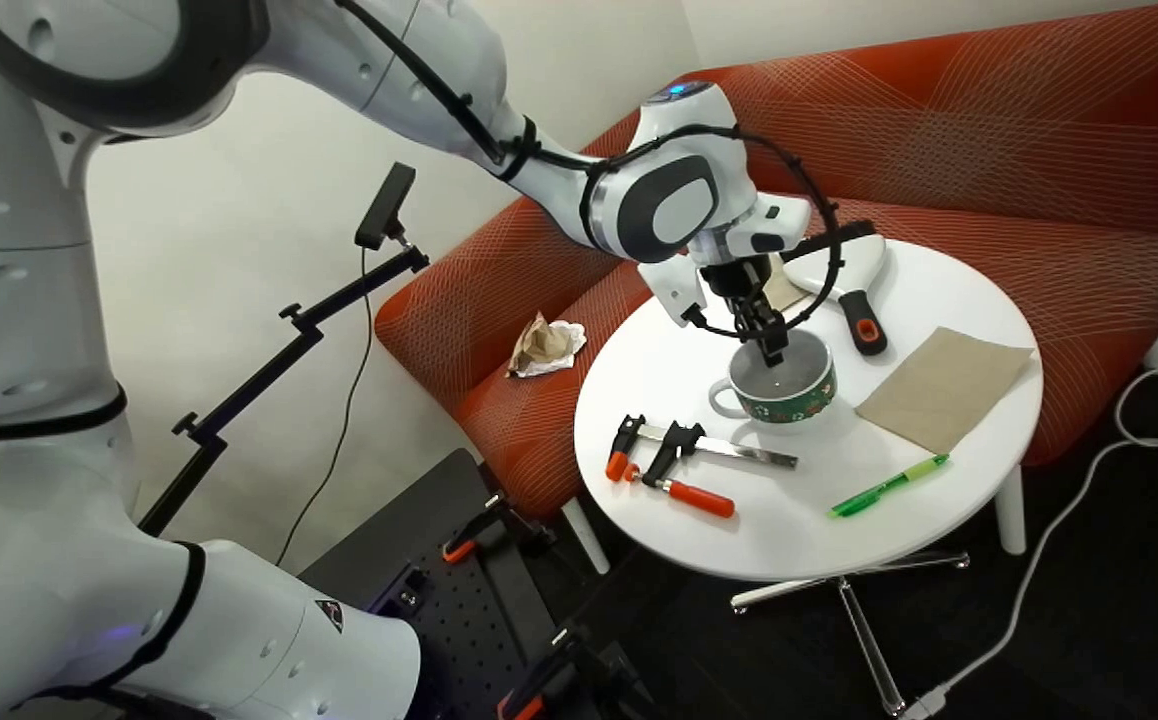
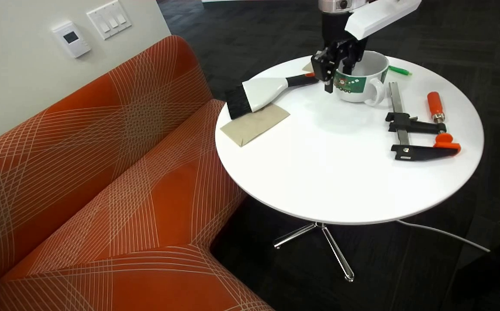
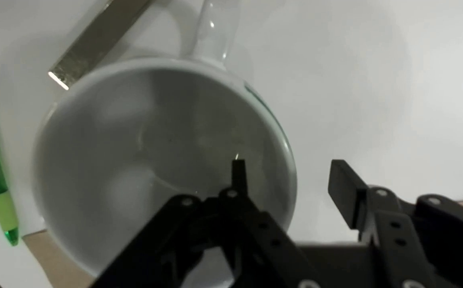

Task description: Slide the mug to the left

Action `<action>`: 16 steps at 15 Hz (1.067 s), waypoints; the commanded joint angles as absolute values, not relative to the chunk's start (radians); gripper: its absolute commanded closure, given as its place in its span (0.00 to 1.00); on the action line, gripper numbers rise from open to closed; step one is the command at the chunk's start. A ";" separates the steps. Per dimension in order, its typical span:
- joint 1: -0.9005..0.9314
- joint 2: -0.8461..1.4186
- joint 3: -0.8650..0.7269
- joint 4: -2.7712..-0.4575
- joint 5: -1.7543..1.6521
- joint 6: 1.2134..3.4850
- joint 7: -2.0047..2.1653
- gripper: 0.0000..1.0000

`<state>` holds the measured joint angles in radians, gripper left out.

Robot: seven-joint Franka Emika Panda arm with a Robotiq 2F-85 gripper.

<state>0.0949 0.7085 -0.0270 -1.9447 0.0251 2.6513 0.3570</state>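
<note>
Mug (image 1: 787,388), round, glossy, loop-handled.

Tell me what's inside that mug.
One finger of the open gripper is inside the mug; otherwise the wrist view shows inside it only its grey inner wall and bottom. The part behind the gripper is covered.
</note>
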 commanded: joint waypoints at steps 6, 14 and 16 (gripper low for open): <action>0.127 0.713 -0.052 -1.913 0.041 2.610 0.371 1.00; 0.153 0.665 0.010 -1.949 0.033 2.577 0.295 0.97; 0.169 0.667 0.035 -1.939 0.029 2.560 0.270 0.97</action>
<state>0.1475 0.7054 0.0085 -1.9321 0.0248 2.6157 0.3146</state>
